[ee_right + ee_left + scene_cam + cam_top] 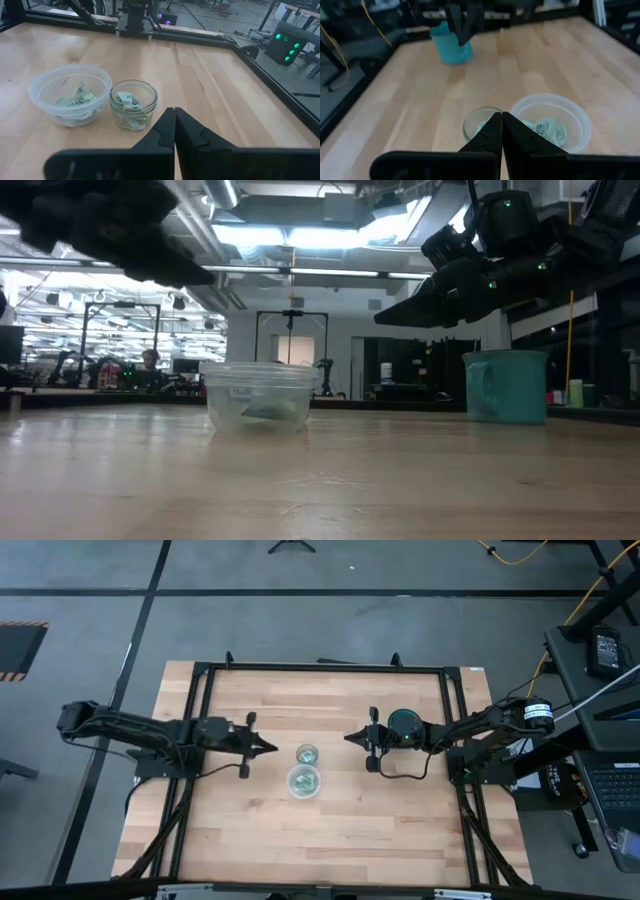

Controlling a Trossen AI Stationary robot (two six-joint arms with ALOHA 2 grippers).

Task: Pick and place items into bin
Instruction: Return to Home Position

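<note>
**Bench inventory — two arms, two containers, one mug**

Item 1. Left gripper [272, 748]. We log it over the left half of the bench [330, 840]. It is held clear of the wood, with its tip pointing toward the middle. The jaws are pressed together with nothing between them. In the left wrist view the two dark fingers [487, 135] meet in a single point.

Item 2. Glass jar [307, 754]. It is small and upright at the middle of the bench, between the two gripper tips and apart from both. We see a few teal-green and white packets [131, 102] folded inside it, though we cannot tell how many.

Item 3. Clear plastic tub [305, 781]. It is wider and lower than the jar and stands just beside it, on the side nearer the low camera. We cannot tell whether the two touch. More of the packets lie flat on its floor, some overlapping.

Item 4. Right gripper [347, 737]. It is right of the jar and above the bench, with its tip aimed back toward the left gripper. The jaws are pressed together and empty — the right wrist view shows them closed to a point above the wood.

Item 5. Teal mug [404, 723]. It stands upright on the bench under the right arm, behind that gripper's tip. It is well apart from the jar and tub. In the low view its handle faces the tub.
</note>
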